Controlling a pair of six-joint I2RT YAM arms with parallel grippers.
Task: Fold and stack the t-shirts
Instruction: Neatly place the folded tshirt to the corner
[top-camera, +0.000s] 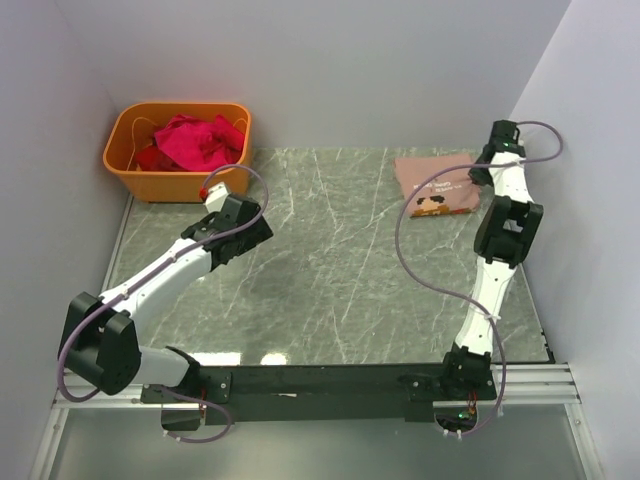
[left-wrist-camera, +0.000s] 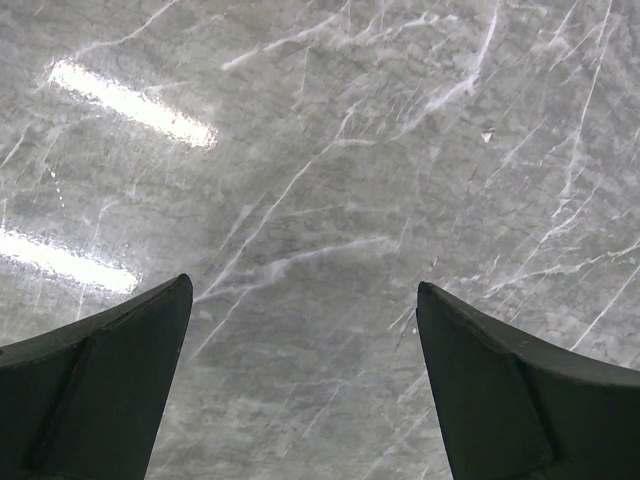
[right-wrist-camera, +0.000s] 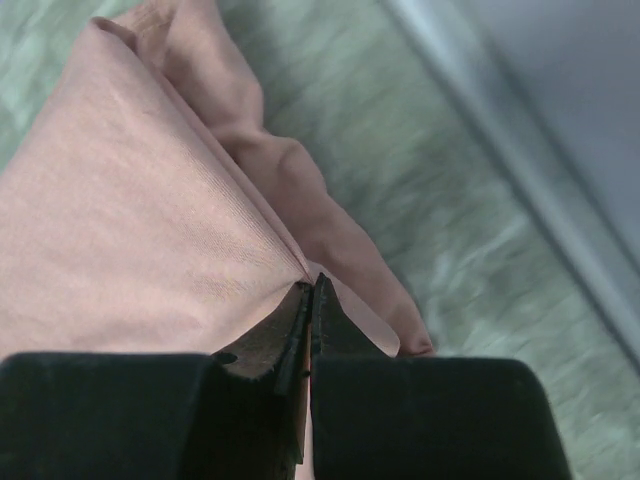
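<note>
A folded dusty pink t-shirt (top-camera: 435, 186) with a small print lies at the far right of the table. My right gripper (top-camera: 484, 166) sits at its right edge, jaws shut on a pinch of the pink cloth (right-wrist-camera: 150, 230). Magenta and red t-shirts (top-camera: 195, 142) are heaped in the orange tub (top-camera: 125, 160) at the far left. My left gripper (top-camera: 212, 190) hovers just in front of the tub, jaws wide open over bare marble (left-wrist-camera: 310, 250), holding nothing.
The grey marble table (top-camera: 330, 260) spreads between the arms. White walls close in on the left, back and right; the right wall's base (right-wrist-camera: 520, 150) runs close beside the pink shirt. A black rail (top-camera: 330, 385) runs along the near edge.
</note>
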